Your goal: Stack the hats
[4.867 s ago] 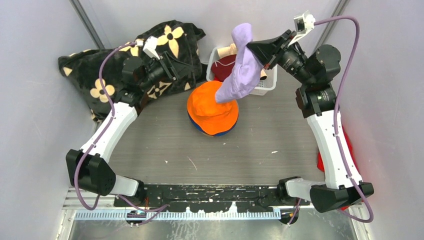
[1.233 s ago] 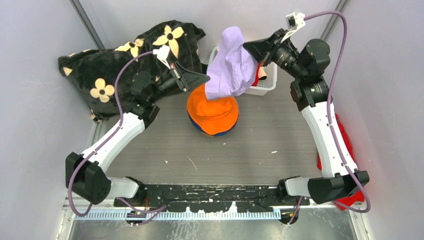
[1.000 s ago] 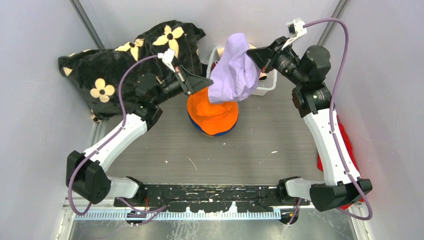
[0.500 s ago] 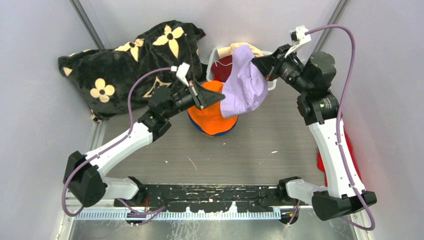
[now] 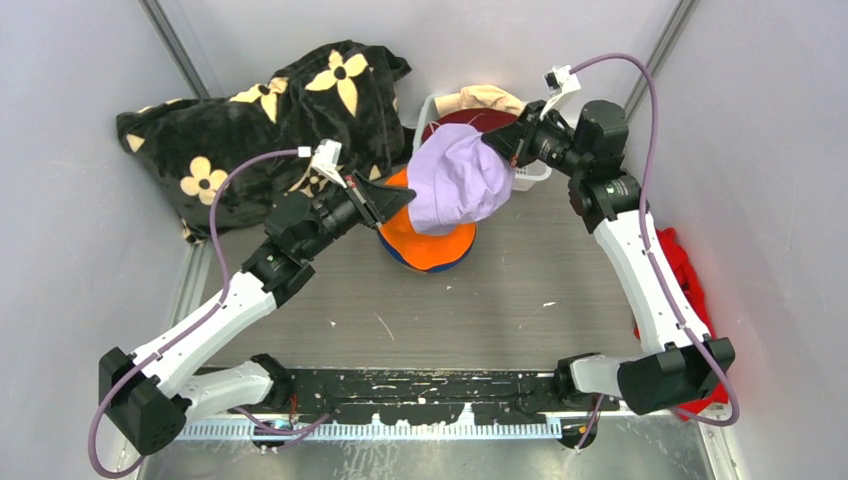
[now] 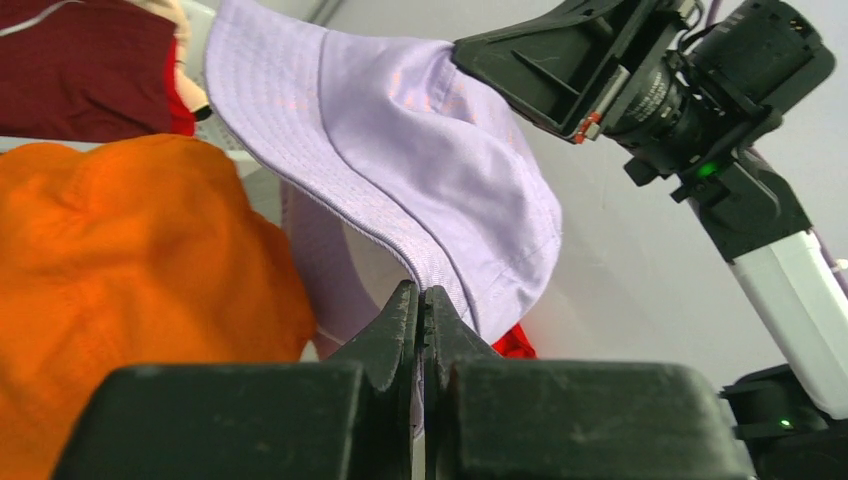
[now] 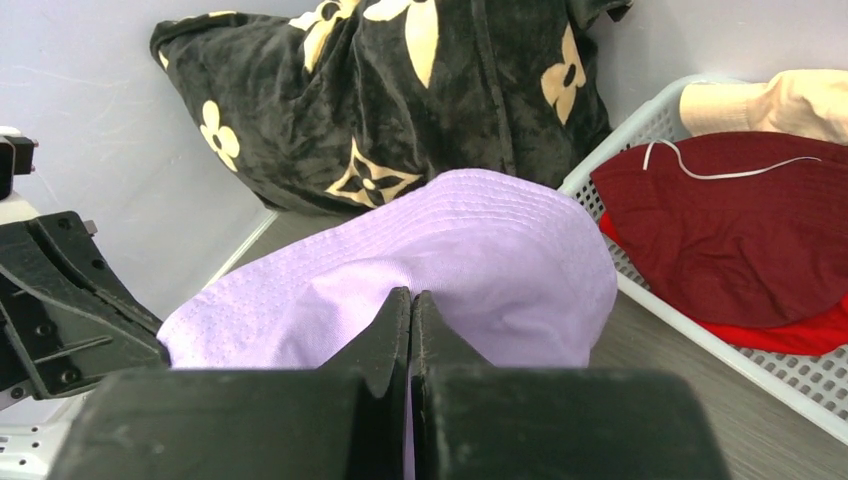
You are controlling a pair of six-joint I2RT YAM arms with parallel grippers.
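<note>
The left gripper (image 6: 421, 300) is pinching the brim of the lilac hat (image 5: 455, 180), jaws nearly closed on the fabric. The right gripper (image 7: 411, 300) is clamping the opposite edge. The hat is hanging stretched between them at upper centre, over the orange hat (image 5: 425, 248), with its long axis running lower left to upper right.

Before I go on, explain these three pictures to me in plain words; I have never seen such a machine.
Two robot arms stand at the near edge of a table. One picture looks down from above; the other two come from a camera on each wrist. The left pincer and the right pincer are both shut on one lilac hat, holding it over an orange hat on the table. Behind are a white basket with a maroon hat in it and a black flowered blanket.
</note>
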